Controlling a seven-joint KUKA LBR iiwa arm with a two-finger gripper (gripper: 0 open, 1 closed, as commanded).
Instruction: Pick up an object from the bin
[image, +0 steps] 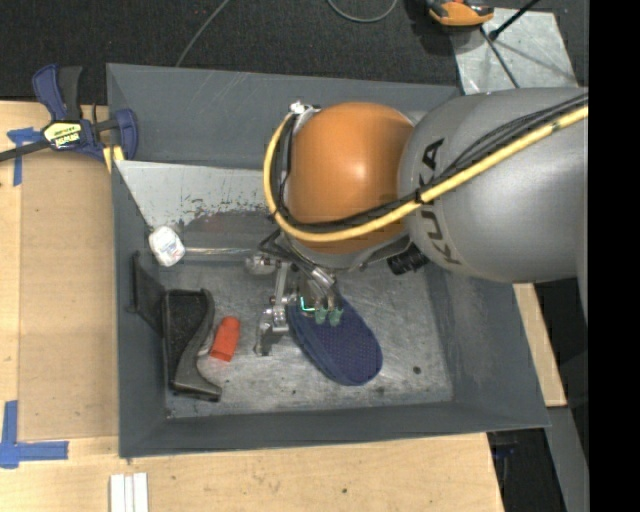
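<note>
My gripper (297, 322) hangs low over the middle of the bin floor, below the orange cover, and stands open. Its left fingertip (267, 335) is down near the bare floor. Its right fingertip (326, 312) sits at the upper left end of a dark blue oval mesh pad (345, 350), which lies flat, angled toward the lower right. Nothing shows between the fingers. A small orange cylinder (225, 339) with a pale end lies just left of the gripper.
A black angular holder-like piece (182, 335) lies along the bin's left wall, beside the orange cylinder. A small white cap-like thing (166, 246) sits in the upper left corner. The arm and its cover hide the bin's upper right part.
</note>
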